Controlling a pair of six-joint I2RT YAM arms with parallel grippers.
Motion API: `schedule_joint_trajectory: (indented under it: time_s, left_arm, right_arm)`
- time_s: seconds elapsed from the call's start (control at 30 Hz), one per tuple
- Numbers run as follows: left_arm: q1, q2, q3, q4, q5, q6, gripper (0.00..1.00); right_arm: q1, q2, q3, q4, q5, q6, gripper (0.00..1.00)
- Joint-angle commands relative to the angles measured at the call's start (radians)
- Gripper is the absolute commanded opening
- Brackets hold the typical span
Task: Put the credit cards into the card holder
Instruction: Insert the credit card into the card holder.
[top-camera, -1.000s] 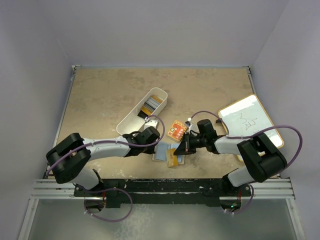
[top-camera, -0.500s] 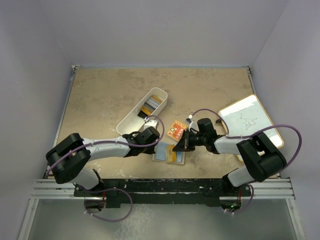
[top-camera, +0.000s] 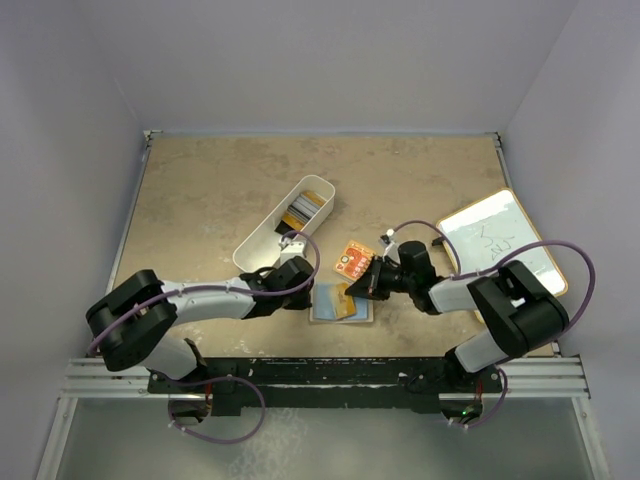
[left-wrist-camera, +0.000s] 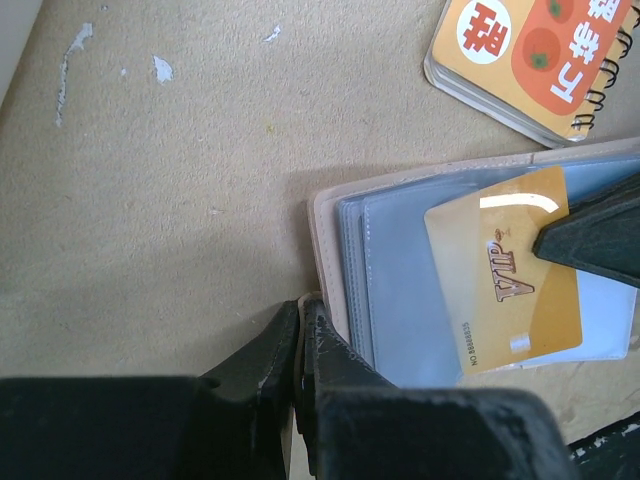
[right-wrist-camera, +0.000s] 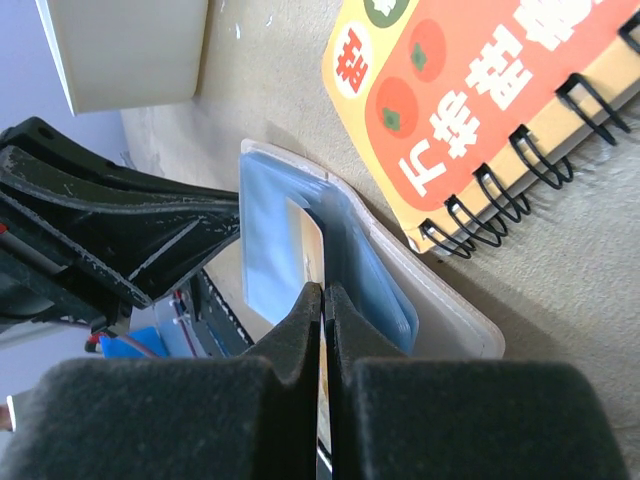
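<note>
Barely begun: orange-gold plastic credit card (left-wrist-camera: 500, 270), pinched by right gripper (right-wrist-camera: 322, 292), partly slotted into open beige leather-like card holder (left-wrist-camera: 322, 235) clamped at nine o'clock by left gripper (left-wrist-camera: 303, 312).

A white bin (top-camera: 258, 246) is set left of centre, an orange spiral notebook (top-camera: 352, 261) is laid mid-table, and possibly a whiteboard (top-camera: 497, 242) is placed right.

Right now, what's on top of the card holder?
On the holder: a gold card partly inside a clear sleeve, pinched by the right gripper. Sleeve contents under it are hidden.
</note>
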Motion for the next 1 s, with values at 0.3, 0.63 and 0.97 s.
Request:
schedule_joint_trajectory:
  time_s: [0.3,0.63,0.97]
  left_arm:
    - [-0.017,0.001,-0.054,-0.032,0.109,-0.086,0.00]
    - [-0.013,-0.009,-0.083,0.081,0.177,-0.179,0.00]
    - [-0.011,-0.027,-0.101,0.117,0.174,-0.186,0.00]
  right_arm:
    - [0.055,-0.003,-0.080,0.186,0.183,0.123,0.00]
    - [0.101,-0.003,-0.137,0.272,0.288,0.197,0.00]
    - [0.152,-0.007,-0.049,0.084,0.231,0.086,0.21]
